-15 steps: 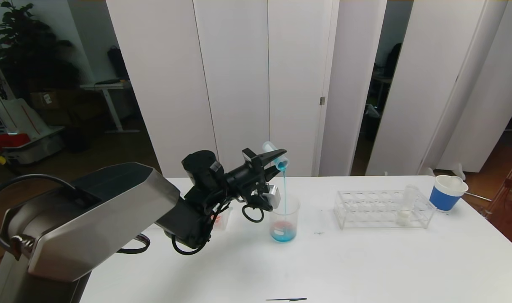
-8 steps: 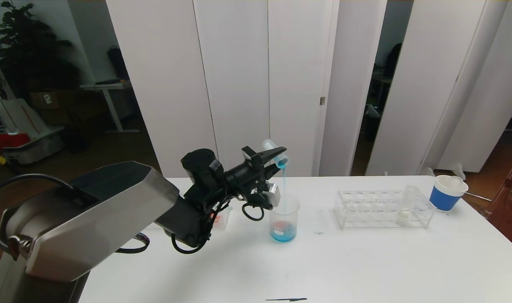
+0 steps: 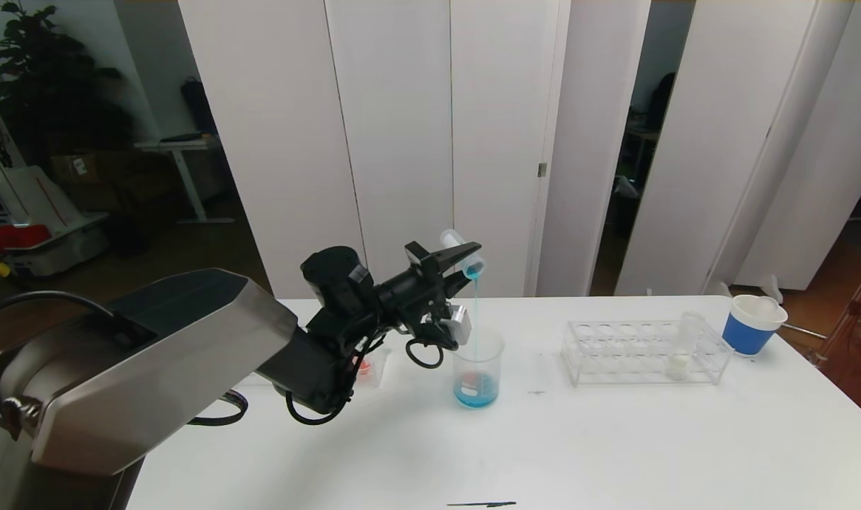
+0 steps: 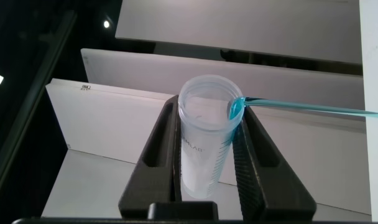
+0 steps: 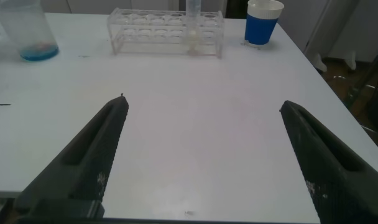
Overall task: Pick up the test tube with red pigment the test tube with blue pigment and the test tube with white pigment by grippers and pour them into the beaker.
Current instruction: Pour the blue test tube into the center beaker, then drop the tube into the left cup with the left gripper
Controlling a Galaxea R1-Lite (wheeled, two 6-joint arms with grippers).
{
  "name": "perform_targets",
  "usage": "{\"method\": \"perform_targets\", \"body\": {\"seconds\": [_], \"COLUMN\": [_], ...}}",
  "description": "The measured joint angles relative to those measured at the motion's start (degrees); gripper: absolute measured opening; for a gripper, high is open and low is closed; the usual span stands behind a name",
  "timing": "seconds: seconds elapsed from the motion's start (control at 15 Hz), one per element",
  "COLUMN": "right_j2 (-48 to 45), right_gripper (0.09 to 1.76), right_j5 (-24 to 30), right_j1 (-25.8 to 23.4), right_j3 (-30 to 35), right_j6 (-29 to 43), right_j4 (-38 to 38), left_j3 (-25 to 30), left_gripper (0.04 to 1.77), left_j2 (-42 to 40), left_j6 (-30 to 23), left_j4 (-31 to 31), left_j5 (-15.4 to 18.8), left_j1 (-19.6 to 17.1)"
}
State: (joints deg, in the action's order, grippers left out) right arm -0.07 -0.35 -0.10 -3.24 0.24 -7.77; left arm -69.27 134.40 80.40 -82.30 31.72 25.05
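Blue pigment pouring into the beaker; white tube not yet poured.
Nearest, the right claw (image 5: 201,155) waits low over the table (image 3: 614,439), jaws apart and empty. Mid-table, the beaker (image 3: 478,368) holds red and blue liquid. Above it, the left claw (image 3: 459,261) is clamped on the tilted test tube with blue pigment (image 3: 464,253), nearly drained. Far right, the test tube with white pigment (image 3: 682,347) stands in its rack (image 3: 614,350).

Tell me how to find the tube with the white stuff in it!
Look at the white table, on the robot's right side, for the clear rack. The test tube with white pigment stands in it near the blue cup, the only tube there, creamy white at its bottom.
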Motion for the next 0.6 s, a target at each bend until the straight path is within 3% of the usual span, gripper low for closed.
{"method": "perform_targets", "body": {"seconds": [0.6], "right_j2": [0.0], "right_gripper": [1.75], "right_j5": [0.0], "right_j1": [0.0], "right_j3": [0.0], "right_j6": [0.0], "right_j4": [0.0], "left_j3": [0.1], "left_gripper": [0.56], "left_j2": [-0.1], "left_j6": [0.4], "left_j4": [-0.1], "left_j5": [0.0], "left_j1": [0.0]}}
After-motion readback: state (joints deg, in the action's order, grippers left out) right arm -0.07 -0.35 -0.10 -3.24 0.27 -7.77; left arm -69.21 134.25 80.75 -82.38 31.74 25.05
